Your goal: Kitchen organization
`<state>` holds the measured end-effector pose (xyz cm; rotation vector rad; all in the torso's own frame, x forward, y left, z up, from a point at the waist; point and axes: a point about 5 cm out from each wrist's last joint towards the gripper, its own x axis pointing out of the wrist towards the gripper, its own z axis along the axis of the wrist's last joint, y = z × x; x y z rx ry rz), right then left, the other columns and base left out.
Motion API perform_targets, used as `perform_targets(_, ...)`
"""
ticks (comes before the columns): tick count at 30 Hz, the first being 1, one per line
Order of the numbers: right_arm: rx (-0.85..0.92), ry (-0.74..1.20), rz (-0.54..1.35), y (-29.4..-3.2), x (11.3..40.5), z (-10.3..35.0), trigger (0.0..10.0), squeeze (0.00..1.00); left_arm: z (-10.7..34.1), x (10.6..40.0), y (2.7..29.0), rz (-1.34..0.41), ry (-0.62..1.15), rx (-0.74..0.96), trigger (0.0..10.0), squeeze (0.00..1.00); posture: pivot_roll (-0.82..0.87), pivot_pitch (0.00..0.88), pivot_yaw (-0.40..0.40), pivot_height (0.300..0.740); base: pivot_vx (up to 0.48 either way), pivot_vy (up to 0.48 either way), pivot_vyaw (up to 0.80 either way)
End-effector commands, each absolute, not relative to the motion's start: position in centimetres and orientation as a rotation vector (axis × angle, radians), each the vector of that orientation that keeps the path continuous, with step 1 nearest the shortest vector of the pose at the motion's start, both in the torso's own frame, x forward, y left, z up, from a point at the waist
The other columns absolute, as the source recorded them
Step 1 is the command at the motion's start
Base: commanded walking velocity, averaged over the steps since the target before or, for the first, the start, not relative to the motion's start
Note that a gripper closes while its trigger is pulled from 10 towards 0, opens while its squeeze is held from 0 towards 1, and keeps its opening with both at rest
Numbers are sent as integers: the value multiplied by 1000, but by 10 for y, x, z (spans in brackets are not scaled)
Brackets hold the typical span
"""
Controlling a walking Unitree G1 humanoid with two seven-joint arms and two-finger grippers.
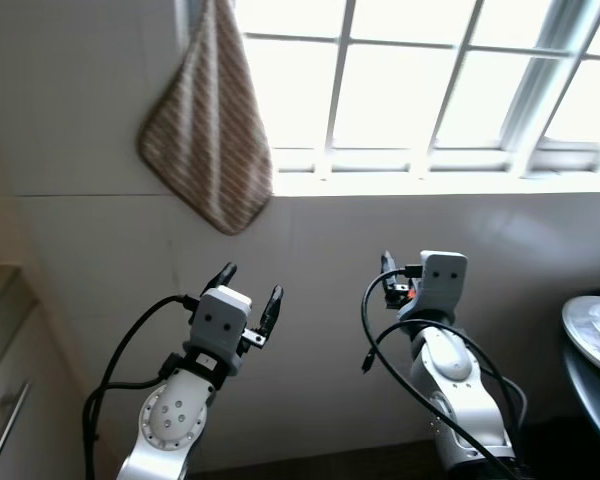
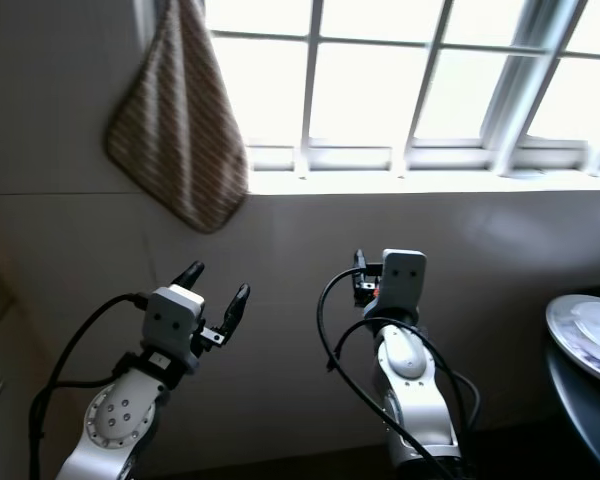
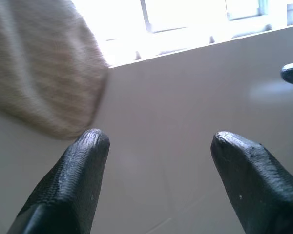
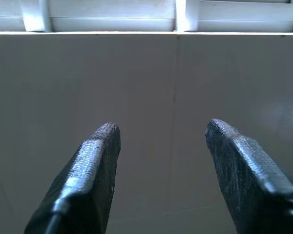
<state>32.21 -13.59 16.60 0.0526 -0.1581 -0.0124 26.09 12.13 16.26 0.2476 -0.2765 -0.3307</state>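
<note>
The left claw (image 1: 248, 288) is raised in front of the pale tiled wall (image 1: 320, 260), fingers spread apart and holding nothing. The striped brown cloth (image 1: 210, 130) hangs on the wall beside the window (image 1: 420, 80), above this claw and slightly to its left, well apart from the fingertips. In the left wrist view the cloth (image 3: 39, 73) appears beyond the fingers (image 3: 78, 170), with open wall between them.

The right claw (image 1: 392, 272) is raised to about the same height as the left claw, facing the wall below the window sill. Its fingers (image 4: 93, 161) are parted with a clear gap and grip nothing.

White plates (image 1: 595, 335) lie on the dark round table (image 1: 585, 400), to the right of the right claw and slightly below it, apart from the arm. A cabinet with a bar handle (image 1: 5, 415) stands to the left of the left arm.
</note>
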Motion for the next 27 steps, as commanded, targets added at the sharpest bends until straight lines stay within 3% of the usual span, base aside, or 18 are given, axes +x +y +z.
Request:
perform_targets(1, 25, -56, -19, -136, 321, 149, 10000, 0, 156, 261, 118, -366, -239, 260, 10000, 0, -29, 0, -31, 736, 0, 0, -788)
perform_targets(7, 28, 79, -25, -139, 316, 122, 10000, 0, 122, 256, 115, -430, -90, 336, 10000, 0, -34, 0, -27, 736, 0, 0, -788)
perform_targets(14, 3, 111, 21, -136, 314, 116, 10000, 0, 111, 253, 114, -433, -44, 348, 10000, 0, -35, 0, -29, 736, 0, 0, -788)
perform_targets(18, -137, 275, 204, -118, 303, 84, 10000, 0, 93, 253, 117, -432, 35, 362, 10000, 0, -35, 0, -26, 736, 0, 0, -778)
perform_targets(19, -310, 354, 361, -108, 290, 62, 10000, 0, 80, 249, 118, -440, 96, 360, 10000, 0, -36, 0, -26, 736, 0, 0, -525)
perform_targets(22, -504, 342, 510, -102, 274, 49, 10000, 0, 67, 243, 115, -468, 153, 380, 10000, 0, -38, 0, -25, 736, 0, 0, -175)
perform_targets(27, -554, 319, 586, -95, 267, 45, 10000, 0, 55, 239, 115, -465, 199, 405, 10000, 0, -42, 0, -26, 736, 0, 0, 0)
